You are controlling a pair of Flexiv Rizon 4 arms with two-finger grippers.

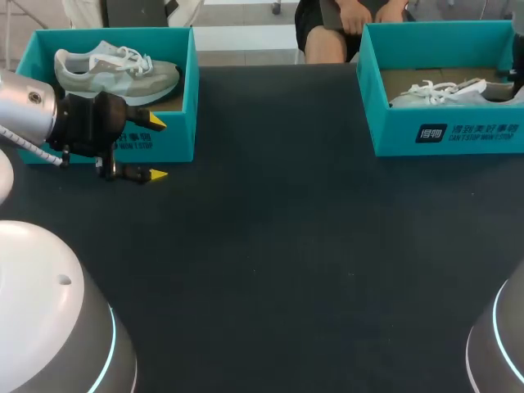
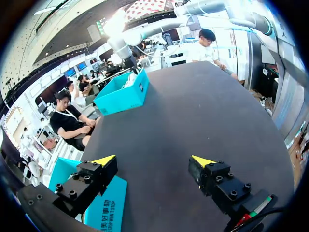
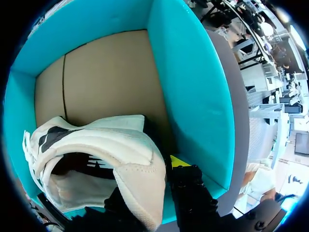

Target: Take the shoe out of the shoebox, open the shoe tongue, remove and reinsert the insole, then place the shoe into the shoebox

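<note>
– Closest of all was the heel of the shoe (image 3: 120,145), right up against the right gripper (image 3: 174,186). Where did that leave the job?

– At the last step, I'd say: putting it back. The shoe was being set down on the cardboard floor of the right box (image 3: 193,87), heel toward the gripper.

– Did the gripper have hold of it?

– I could not tell; the heel hid too much.

– And the other arm?

– The left gripper (image 2: 153,160) hung in front of the left box (image 1: 176,147), fingers spread wide with nothing between them. A grey shoe (image 1: 115,70) sat in that box, and the gripper was not touching it.

– What did the next move call for?

– Letting go of the heel, then a straight lift of the empty gripper, as I judged it. The box wall stood just beside the gripper and rose above the shoe all round. So the fingers had to clear the rim before any sideways travel. A finger dragged against the wall could have shoved or tipped the box.

– Had there been room to work on it outside the box?

– Yes. A broad stretch of dark tabletop (image 1: 278,246) lay between the two boxes, and I judged both arms could have reached it for the tongue and insole work. Both boxes stood near the far edge, so the middle was the best place for that work, away from that edge.
</note>
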